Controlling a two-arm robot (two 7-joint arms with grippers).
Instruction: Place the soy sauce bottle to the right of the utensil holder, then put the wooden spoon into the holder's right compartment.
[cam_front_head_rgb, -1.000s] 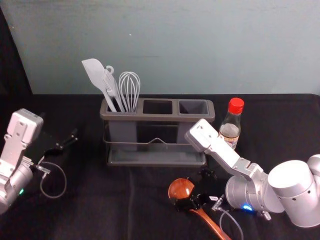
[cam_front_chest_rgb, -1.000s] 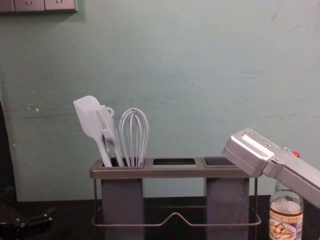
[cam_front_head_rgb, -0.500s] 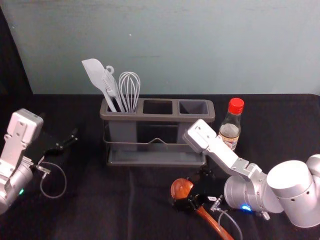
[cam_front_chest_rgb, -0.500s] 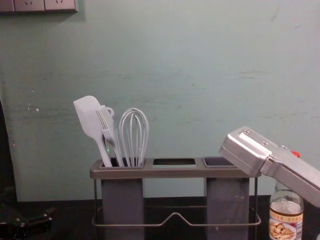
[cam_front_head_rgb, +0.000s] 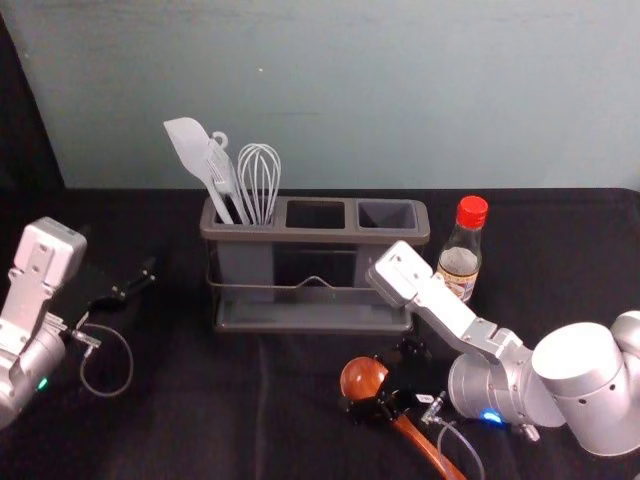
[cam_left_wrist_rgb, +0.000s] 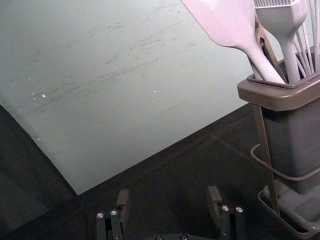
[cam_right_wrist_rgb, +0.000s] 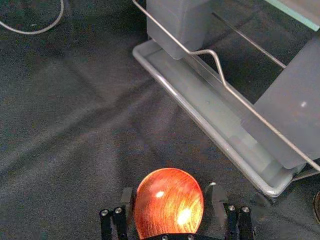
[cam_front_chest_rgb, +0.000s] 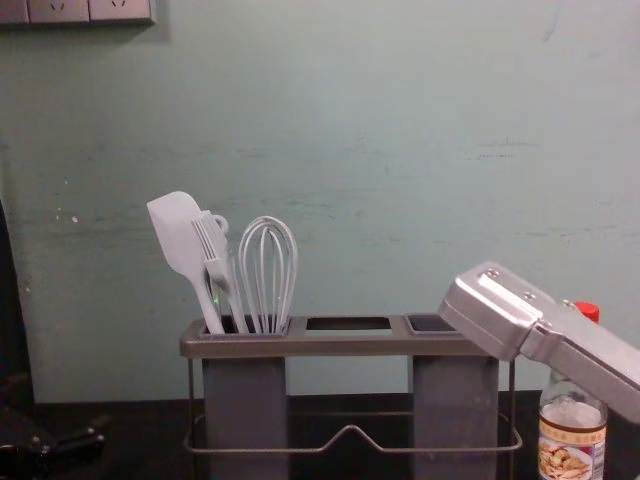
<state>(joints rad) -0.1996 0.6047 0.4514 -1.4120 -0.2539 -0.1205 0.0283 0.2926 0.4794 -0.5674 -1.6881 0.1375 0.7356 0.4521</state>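
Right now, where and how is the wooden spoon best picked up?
I'd take the wooden spoon by its handle, just behind the bowl, coming down at a slant with the right pincer, one finger either side. The handle is slim and slants toward the robot's near right; the bowl is round and wide, so likely slipperier.

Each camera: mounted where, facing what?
Head: on head, forward-down at utensil holder; left arm, right arm.
Chest: lower, forward, side-on; right arm enters right.
Left wrist: toward holder's left end, wall; left gripper, open.
Right wrist: down at spoon between right gripper's fingers.
Head, chest share holder, bottle.
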